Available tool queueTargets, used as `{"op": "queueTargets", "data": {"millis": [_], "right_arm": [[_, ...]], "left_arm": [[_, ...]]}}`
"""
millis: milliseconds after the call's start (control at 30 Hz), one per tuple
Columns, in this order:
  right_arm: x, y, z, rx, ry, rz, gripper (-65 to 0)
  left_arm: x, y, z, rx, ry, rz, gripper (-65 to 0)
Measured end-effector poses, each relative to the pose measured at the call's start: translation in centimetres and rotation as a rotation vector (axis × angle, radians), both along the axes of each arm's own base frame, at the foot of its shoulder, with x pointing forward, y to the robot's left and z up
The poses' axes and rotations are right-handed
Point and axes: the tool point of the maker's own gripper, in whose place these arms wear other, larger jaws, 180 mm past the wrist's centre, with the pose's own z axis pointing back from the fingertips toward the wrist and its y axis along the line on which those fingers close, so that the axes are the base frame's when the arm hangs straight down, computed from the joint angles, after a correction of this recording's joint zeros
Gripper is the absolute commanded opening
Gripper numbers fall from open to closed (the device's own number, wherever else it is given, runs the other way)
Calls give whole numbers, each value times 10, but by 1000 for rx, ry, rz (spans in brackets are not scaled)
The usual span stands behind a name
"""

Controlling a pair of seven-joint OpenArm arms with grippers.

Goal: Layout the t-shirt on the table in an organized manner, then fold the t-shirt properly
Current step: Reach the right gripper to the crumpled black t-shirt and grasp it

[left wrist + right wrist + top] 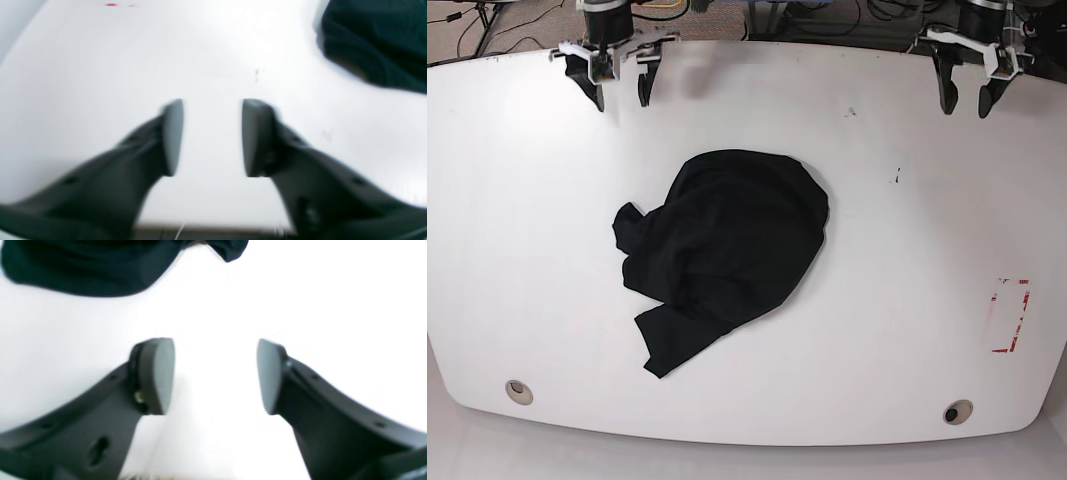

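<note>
Right gripper (619, 98) near far left corner of table (507, 250): jaws spread wide, nothing held. T-shirt (722, 245) at centre of table, slightly left of middle, well apart from both grippers: plain black, crumpled in a rounded heap, one flap trailing toward near edge, sleeves and collar not distinguishable. Left gripper (965, 102) near far right corner: jaws likewise wide apart, empty. Judged stage: layout not yet begun. Next move likely calls for reaching in, pinching two edges, spreading flat.
</note>
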Motion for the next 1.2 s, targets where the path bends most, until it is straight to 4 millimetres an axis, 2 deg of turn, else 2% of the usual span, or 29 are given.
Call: {"op": "queueTargets", "data": {"millis": [100,267,433,500,533,667,867,1000,1200], "right_arm": [[18,-1,3,-15,-16,22,-257],[46,11,2,-17,-1,106,-262],[70,30,8,2,-15,192,-262],[76,49,9,21,-10,265,-263],[78,54,10,26,-11,289,-263],[82,97,13,62,-3,458,-263],[83,146,19,79,-7,651,-263],[85,162,17,53,6,745,-263],[93,171,2,-18,50,849,-263]], "left_arm": [[12,2,6,3,-38,4,-263],[32,3,15,6,-94,9,-263],[51,3,23,14,-142,4,-263],[57,3,20,48,-124,-7,-263],[58,3,20,54,-118,-9,-263],[64,0,9,73,-63,-10,-263],[72,-1,12,69,-80,-1,-263],[70,1,12,74,-77,0,-263],[70,1,12,77,-77,-1,-263]]}}
